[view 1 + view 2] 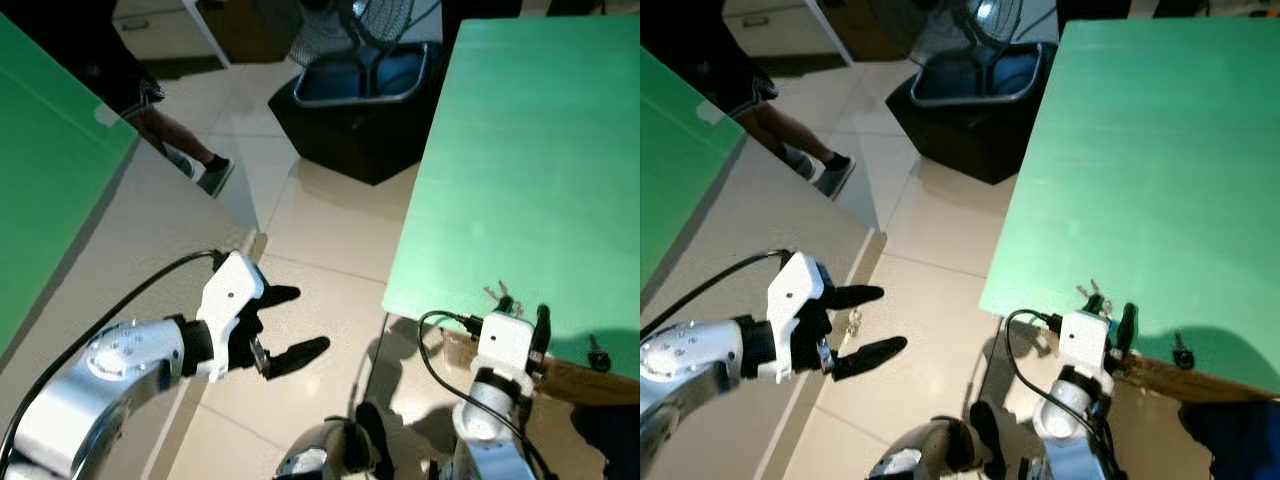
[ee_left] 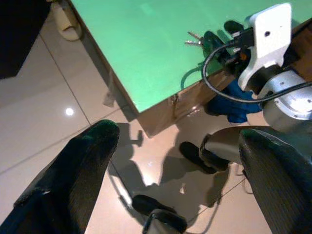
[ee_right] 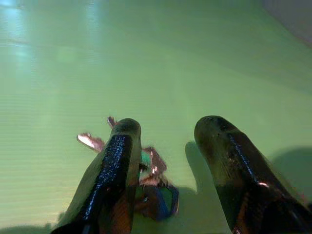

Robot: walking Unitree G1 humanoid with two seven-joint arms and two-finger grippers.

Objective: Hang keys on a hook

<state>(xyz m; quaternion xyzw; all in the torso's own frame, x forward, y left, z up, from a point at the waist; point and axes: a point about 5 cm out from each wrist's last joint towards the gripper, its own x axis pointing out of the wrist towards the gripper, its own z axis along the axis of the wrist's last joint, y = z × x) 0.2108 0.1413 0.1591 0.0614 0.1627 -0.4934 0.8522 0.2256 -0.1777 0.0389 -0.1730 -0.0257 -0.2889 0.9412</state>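
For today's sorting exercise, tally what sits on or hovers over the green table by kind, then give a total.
Bunch of keys: 1
Small dark object near the table's front edge: 1
Right gripper, hovering over the keys: 1
Total: 3

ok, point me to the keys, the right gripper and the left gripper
keys [image 3: 148, 183]: right wrist view, on the bunch beside the finger.
right gripper [image 3: 165, 129]: right wrist view, gap between its open fingertips.
left gripper [image 1: 300, 320]: left eye view, between the spread fingertips, above the floor.

No text, label, brand, number or sign can be read on anything here.
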